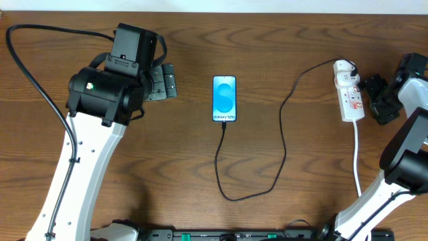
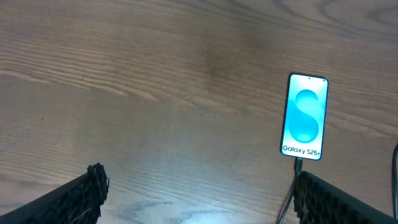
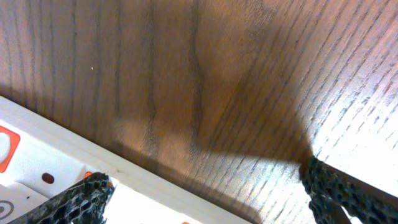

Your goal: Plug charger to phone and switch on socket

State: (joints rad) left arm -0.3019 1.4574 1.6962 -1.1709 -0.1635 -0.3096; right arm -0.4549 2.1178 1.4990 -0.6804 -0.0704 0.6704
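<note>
The phone (image 1: 225, 98) lies screen up at the table's middle, showing "Galaxy S25+"; it also shows in the left wrist view (image 2: 304, 116). The black charger cable (image 1: 283, 137) has its tip at the phone's near end and loops right to the black plug in the far end of the white socket strip (image 1: 350, 92). My left gripper (image 1: 167, 82) is open and empty, left of the phone (image 2: 199, 193). My right gripper (image 1: 376, 99) is open, just right of the strip; one finger hangs over the strip's edge (image 3: 68, 177) in the right wrist view (image 3: 205, 193).
The strip's white cord (image 1: 356, 157) runs toward the front edge beside the right arm. Bare wooden table lies between the phone and the left arm.
</note>
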